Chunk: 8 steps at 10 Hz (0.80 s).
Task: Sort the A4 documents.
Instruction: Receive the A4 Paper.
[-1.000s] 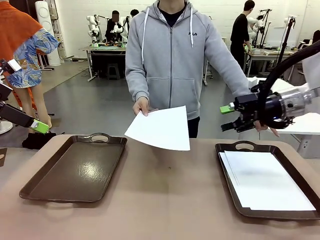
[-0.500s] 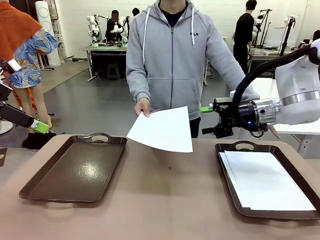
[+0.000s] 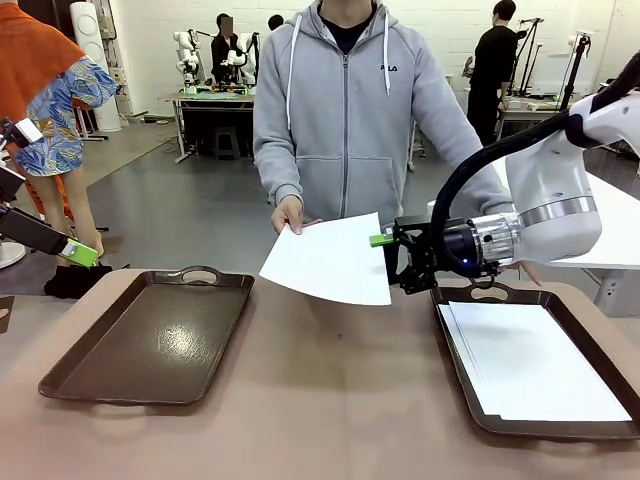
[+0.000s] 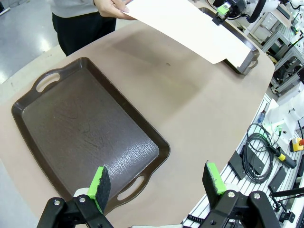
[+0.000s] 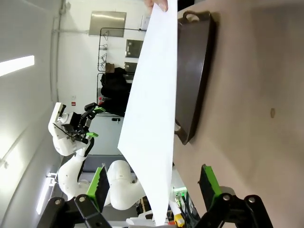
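Note:
A person's hand holds one white A4 document out over the table's far middle. My right gripper stands open at that sheet's right edge, one green pad above it and one finger below. In the right wrist view the sheet runs down between my open right gripper and touches neither pad. More A4 documents lie stacked in the right brown tray. My left gripper hangs open above the near end of the empty left brown tray.
The left tray and the right tray flank a bare strip of tan table. The person in a grey hoodie stands at the far edge. Cables and gear lie beside the table.
My right arm has swung left from above the right tray to the held sheet's right edge, jaws staying open. The person has nudged the sheet slightly right.

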Available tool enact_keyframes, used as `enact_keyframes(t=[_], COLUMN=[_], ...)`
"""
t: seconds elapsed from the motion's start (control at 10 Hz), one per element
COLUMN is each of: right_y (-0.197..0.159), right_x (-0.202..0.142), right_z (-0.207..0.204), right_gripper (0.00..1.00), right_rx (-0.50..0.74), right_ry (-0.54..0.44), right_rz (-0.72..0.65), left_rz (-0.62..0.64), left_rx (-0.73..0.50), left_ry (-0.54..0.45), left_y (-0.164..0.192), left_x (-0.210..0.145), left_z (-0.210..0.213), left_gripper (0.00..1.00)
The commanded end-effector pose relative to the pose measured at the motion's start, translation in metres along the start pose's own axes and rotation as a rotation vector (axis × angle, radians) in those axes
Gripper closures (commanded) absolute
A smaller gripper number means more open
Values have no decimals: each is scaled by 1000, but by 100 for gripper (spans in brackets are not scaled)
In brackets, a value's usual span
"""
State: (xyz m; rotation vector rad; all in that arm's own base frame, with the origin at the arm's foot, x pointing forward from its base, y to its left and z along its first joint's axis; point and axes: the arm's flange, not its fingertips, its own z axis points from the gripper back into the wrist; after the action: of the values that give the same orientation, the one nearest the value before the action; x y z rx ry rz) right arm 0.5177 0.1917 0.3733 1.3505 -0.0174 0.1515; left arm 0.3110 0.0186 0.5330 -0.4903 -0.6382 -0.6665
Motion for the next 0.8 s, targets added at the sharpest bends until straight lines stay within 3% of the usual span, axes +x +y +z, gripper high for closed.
enact_keyframes(t=[0.0,0.5,0.6,0.7], right_y=[4,-8,-9,-8], right_x=[14,27,27,27], right_z=[-13,-26,-26,-26], right_gripper=[0,0,17,17], right_rx=[39,100,91,90], right_ry=[-41,-35,-30,-32], right_rz=[24,29,53,58], left_rz=[-9,-9,-9,-9], left_rx=[-17,-17,-17,-17], left_ry=[-11,-11,-11,-11], left_y=[2,2,2,2], left_x=[-1,-1,-1,-1], left_z=[0,0,0,0], left_gripper=[0,0,0,0])
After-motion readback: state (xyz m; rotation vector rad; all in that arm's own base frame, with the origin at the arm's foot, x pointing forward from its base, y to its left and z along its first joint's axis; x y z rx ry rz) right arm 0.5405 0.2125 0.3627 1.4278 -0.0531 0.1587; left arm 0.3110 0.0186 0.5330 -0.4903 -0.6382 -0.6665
